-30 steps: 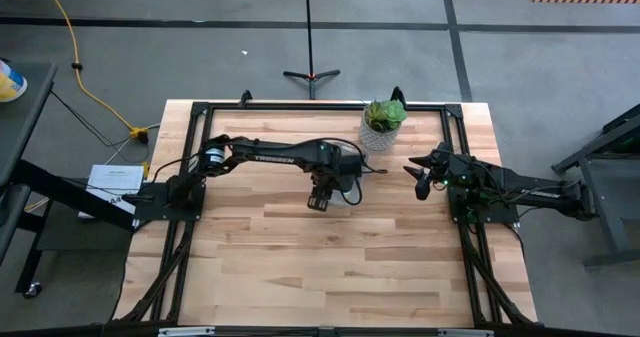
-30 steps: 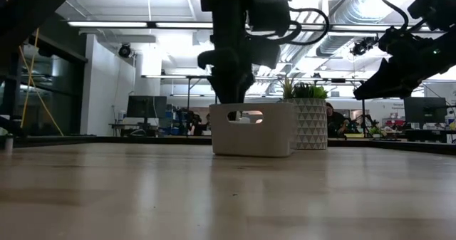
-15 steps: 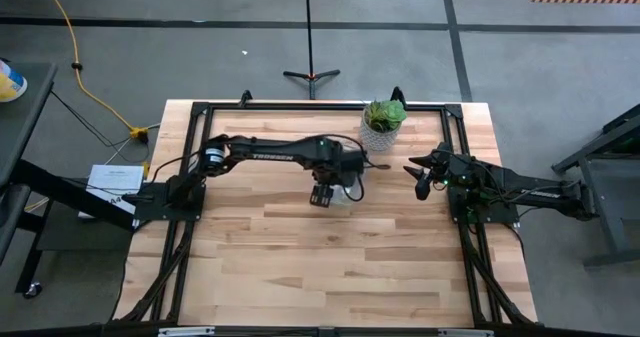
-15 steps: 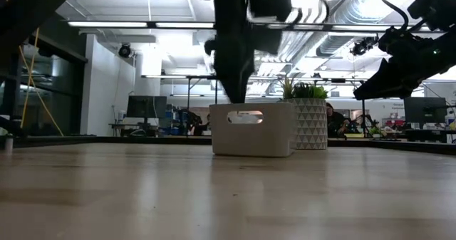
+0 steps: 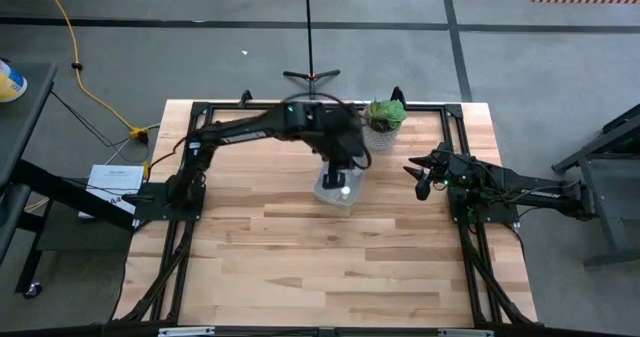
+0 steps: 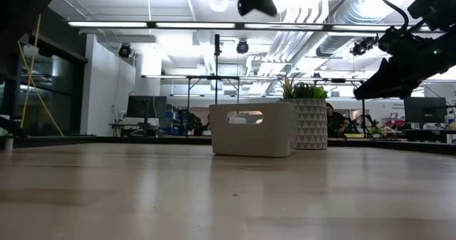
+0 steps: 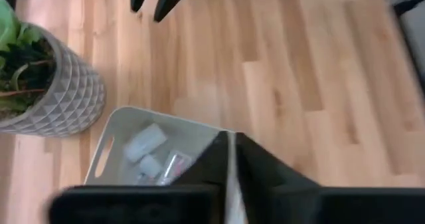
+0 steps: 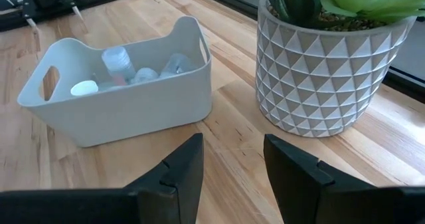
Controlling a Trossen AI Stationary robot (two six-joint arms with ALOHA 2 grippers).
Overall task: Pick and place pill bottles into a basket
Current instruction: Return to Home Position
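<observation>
While the left gripper (image 7: pixel 230 143) hangs directly above the basket (image 8: pixel 133 101), its fingers (image 7: pixel 265 177) are pressed together with only a thin line between them. In the high view it covers part of the basket's opening.

Surroundings, referenced to the basket:
- Plant pot (image 8: pixel 325 78): stands just beside the basket without touching it, on the side toward the far edge of the table (image 5: pixel 300 267) and the right arm.
- Right gripper (image 8: pixel 232 144): held above the table on the right-arm side of the basket, clear of both basket and pot. Its two fingers are spread apart and empty, and they point toward the basket's long wall.
- Stand (image 5: pixel 310 75): on the floor beyond the table's far edge, behind the basket.

Container and contents:
- The basket rests flat on the table, opening upward.
- The pill bottles (image 8: pixel 119 61) that can be seen are all inside it, on its floor. The exact count cannot be told.

Orientation:
- One slotted end wall of the basket faces the low camera, so its long axis runs from the table's near edge toward the far edge.
- One bottle sits roughly upright with its white cap up.
- The other bottles lie on their sides, and their long axes cross the basket at differing angles.
</observation>
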